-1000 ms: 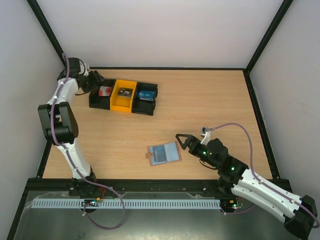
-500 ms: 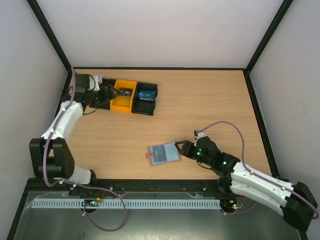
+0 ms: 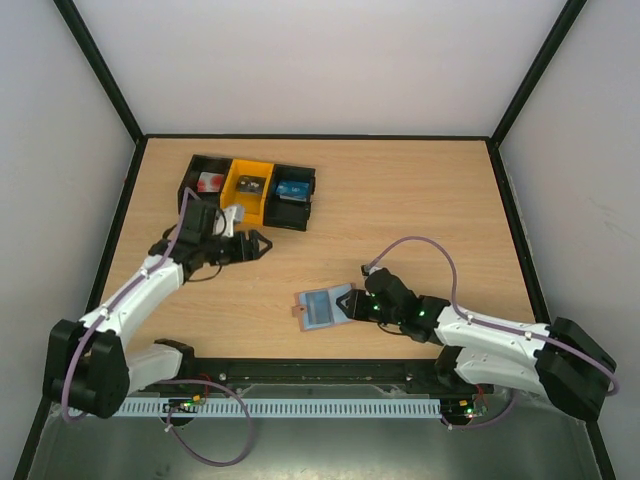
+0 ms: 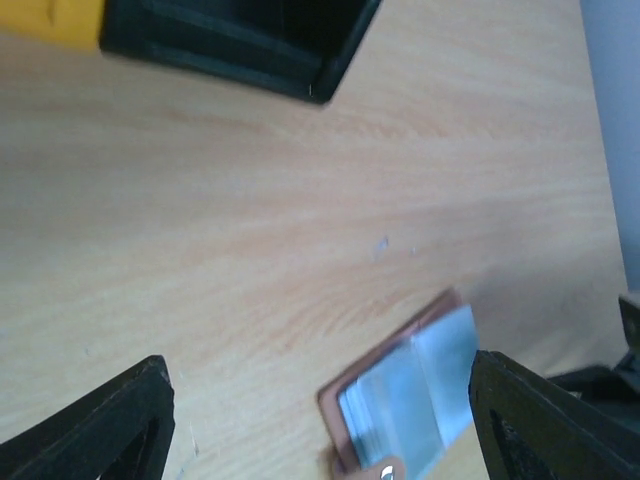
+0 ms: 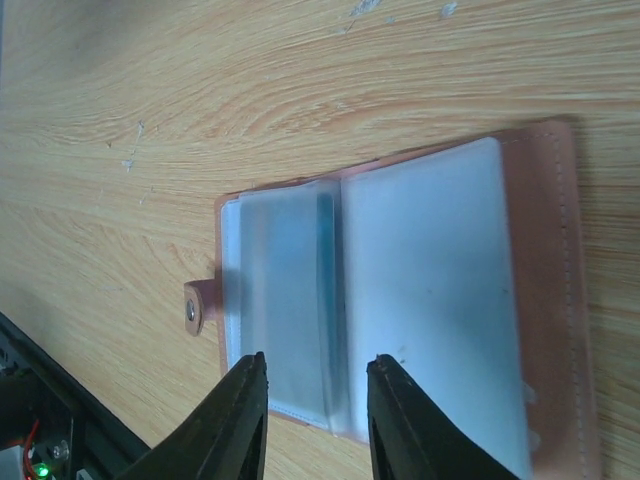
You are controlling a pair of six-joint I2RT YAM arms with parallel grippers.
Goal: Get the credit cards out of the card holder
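Right gripper [image 5: 318, 385] is straddling the card holder [image 5: 440, 300] at bottom centre, pinching nothing yet. Left gripper [image 3: 260, 246] is hovering released.

We find bare desk [image 3: 420, 200] across the middle and far right. The row of bins [image 3: 250, 190] blocks the far left. Between the bins and the card holder [image 3: 325, 308] runs an open strip, and the left claw [image 3: 264, 245] sits in it, jaws wide. The right claw [image 3: 350, 303] and its arm crowd the holder's right edge. Its left and far sides stand free.
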